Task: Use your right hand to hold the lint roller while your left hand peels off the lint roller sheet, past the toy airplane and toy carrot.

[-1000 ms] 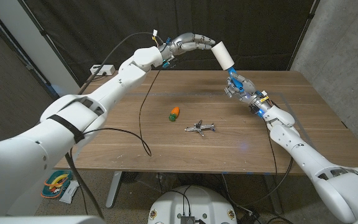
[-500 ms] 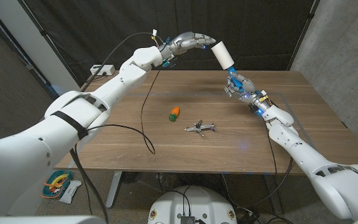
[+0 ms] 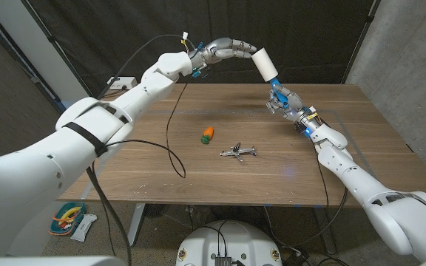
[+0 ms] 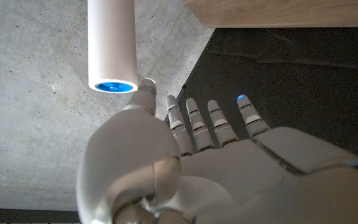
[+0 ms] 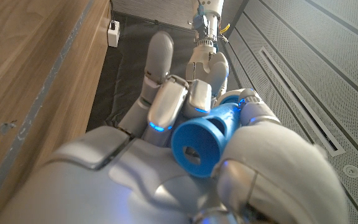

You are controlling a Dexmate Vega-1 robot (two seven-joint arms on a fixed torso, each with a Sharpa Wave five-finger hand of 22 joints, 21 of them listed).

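Right hand is up over the tabletop's far edge, right of middle, fingers wrapped around the blue handle of the lint roller. In the right wrist view the handle's open end pokes out between the closed fingers. The roller's white head tilts up and away from that grip, toward the left, well above the wooden table.

Left hand is raised beyond the far edge, fingers stretched toward the roller's tip. In the left wrist view the thumb tip is right at the rim of the roller's end, the other fingers spread and apart from it; it grips nothing.

Down on the tabletop near the middle, the toy carrot lies left, with the toy airplane near it, closer to the near edge.
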